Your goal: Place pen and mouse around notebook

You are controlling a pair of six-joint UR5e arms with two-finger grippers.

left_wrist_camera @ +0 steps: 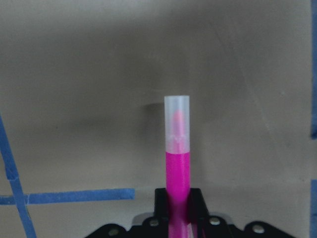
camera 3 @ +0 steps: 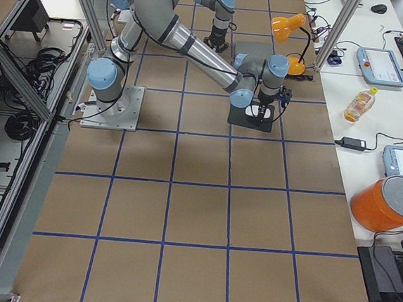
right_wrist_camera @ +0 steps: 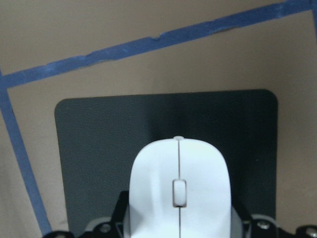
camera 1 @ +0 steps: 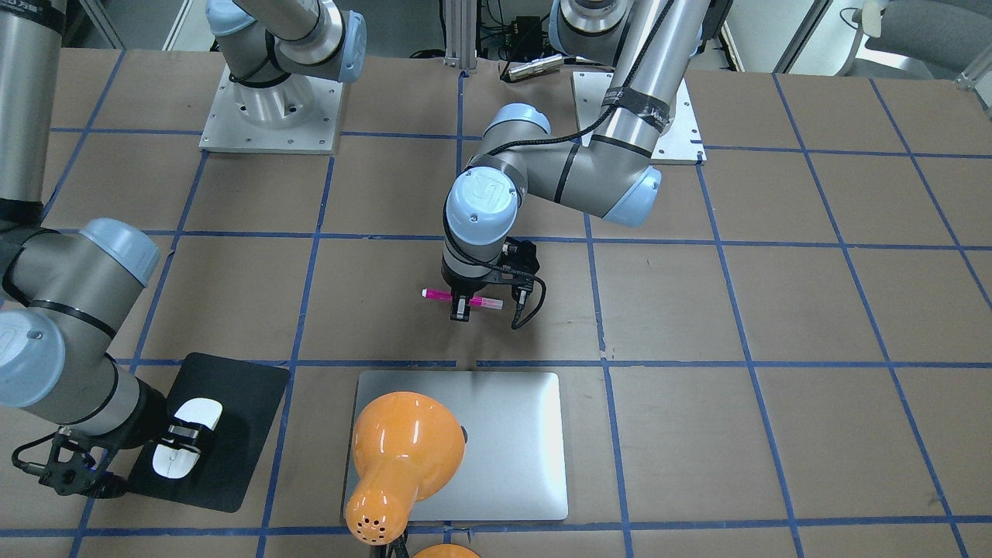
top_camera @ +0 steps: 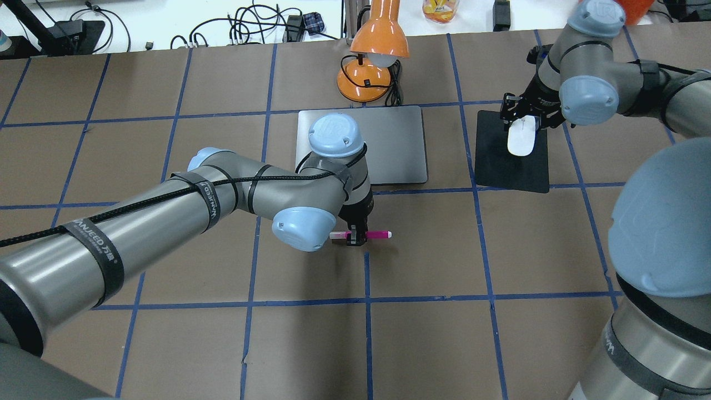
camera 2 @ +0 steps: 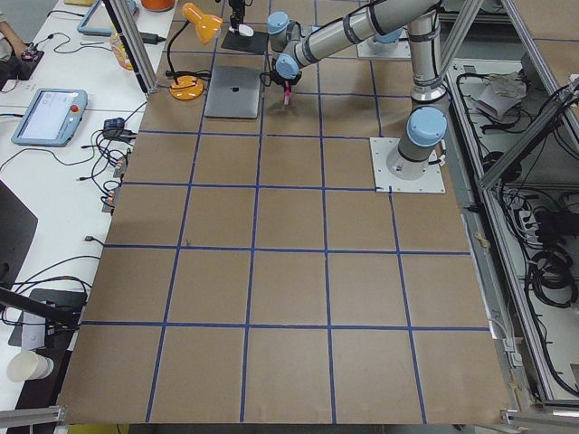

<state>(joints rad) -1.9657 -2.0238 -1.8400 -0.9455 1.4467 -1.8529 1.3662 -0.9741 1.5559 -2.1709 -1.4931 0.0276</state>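
- Pen (camera 1: 440, 295) is pinched near its middle by the left gripper (camera 1: 461, 308). Its jaws are closed across the barrel, so both ends stick out sideways and the pen stays level.
- It lies on bare desk (camera 1: 775, 310) on the robot's side of the notebook (camera 1: 511, 442), near that edge but apart from it. A shadow beneath suggests it is resting on the surface. This looks like a release at a spot beside the notebook.
- The right gripper (camera 1: 184, 439) has its fingers closed on the flanks of the mouse (camera 1: 200, 415), the wide grip a smooth shell needs.
- The mouse is over the black mat (camera 1: 240, 395), to the robot's right of the notebook. I cannot tell whether it rests on the mat or is lifted.
- An orange lamp (camera 1: 399, 449) leans over the notebook's corner, so placements probably belong on the open sides.
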